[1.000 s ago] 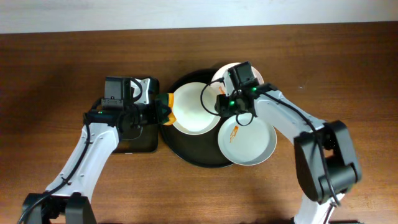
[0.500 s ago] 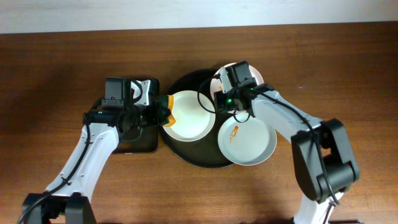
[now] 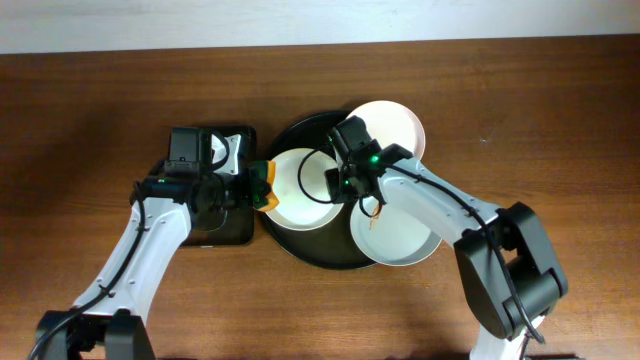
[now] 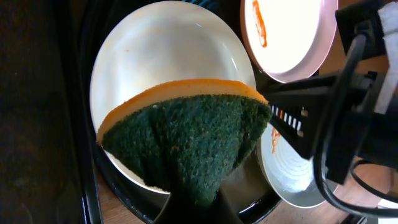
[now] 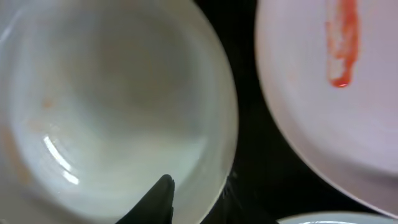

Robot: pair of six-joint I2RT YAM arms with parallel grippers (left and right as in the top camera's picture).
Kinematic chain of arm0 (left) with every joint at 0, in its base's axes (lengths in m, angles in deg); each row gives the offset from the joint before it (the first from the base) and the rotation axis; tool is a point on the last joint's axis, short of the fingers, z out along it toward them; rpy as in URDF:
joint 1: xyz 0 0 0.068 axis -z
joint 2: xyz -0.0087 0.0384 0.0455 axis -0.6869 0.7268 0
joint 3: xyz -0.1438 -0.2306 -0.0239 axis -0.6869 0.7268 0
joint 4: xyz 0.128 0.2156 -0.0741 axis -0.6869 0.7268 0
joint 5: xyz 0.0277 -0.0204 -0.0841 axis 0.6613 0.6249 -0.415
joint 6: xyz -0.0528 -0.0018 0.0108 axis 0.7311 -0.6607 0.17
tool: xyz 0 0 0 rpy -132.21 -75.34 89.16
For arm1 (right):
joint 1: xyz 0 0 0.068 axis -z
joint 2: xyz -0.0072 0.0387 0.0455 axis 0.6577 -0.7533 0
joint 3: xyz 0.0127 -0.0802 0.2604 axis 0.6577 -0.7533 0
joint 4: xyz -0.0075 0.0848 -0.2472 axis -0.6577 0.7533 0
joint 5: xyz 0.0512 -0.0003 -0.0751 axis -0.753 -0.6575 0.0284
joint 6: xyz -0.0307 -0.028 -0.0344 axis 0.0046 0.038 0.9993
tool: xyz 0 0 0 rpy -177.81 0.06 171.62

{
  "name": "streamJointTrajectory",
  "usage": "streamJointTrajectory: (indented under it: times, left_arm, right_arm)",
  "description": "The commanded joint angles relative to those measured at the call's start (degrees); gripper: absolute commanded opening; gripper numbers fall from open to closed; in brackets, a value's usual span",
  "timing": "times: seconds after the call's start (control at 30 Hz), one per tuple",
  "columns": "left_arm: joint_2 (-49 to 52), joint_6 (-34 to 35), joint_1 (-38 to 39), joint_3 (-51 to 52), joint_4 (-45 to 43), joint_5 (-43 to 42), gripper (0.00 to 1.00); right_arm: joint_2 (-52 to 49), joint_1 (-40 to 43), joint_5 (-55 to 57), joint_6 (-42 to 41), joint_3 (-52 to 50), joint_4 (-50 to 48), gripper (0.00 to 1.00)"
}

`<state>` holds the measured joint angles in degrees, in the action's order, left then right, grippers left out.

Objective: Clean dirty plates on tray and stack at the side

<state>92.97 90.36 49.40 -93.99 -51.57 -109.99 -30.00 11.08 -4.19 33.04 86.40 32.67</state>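
Tray holds three plates; left fingers clamp sponge; right fingers at leftmost plate rim, grip unclear

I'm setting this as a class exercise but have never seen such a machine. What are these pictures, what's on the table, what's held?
Two white robot arms work at a wooden table. One picture looks down from above; the others come from a camera on each wrist. A round black tray carries three white plates, two showing orange smears. The left gripper holds a green and orange sponge by the leftmost plate. The right gripper sits at that plate's rim; whether it grips is unclear. A smaller rectangular tray lies beside it.
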Motion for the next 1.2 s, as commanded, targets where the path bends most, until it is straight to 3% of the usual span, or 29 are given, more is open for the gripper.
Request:
streamJointTrajectory:
  times: [0.0,0.23,0.33,0.47,0.6,0.8,1.0,1.17]
  left_arm:
    - [-0.02,-1.16,-0.02,-0.37,-0.07,0.66,0.00]
    - [-0.02,-1.16,-0.02,-0.37,-0.07,0.66,0.00]
    - [-0.02,-1.16,-0.02,-0.37,-0.04,0.66,0.00]
    - [-0.02,-1.16,-0.02,-0.37,0.13,0.66,0.00]
    - [-0.02,-1.16,-0.02,-0.37,0.11,0.63,0.00]
    - [-0.02,-1.14,-3.67,-0.37,0.28,2.73,0.00]
    - [-0.02,-1.14,-10.60,-0.37,5.55,7.80,0.00]
    - [-0.02,-1.11,-12.09,-0.37,6.80,8.76,0.00]
  right_arm:
    - [-2.32,-0.07,2.58,-0.57,-0.66,-1.38,0.29]
    - [-4.28,-0.07,2.56,-0.57,-1.27,-2.82,0.26]
    - [-4.28,-0.07,2.58,-0.57,-1.40,-3.61,0.05]
    - [-3.43,-0.04,3.82,-0.50,-0.90,-3.91,0.04]
    - [5.53,-0.92,10.21,-0.26,1.81,-3.02,0.04]
    - [18.43,-5.97,30.14,2.73,1.90,-0.59,0.04]
    - [18.29,-11.93,53.90,2.73,1.84,-1.84,0.04]
    - [18.18,-17.00,65.07,2.71,1.73,-3.58,0.04]
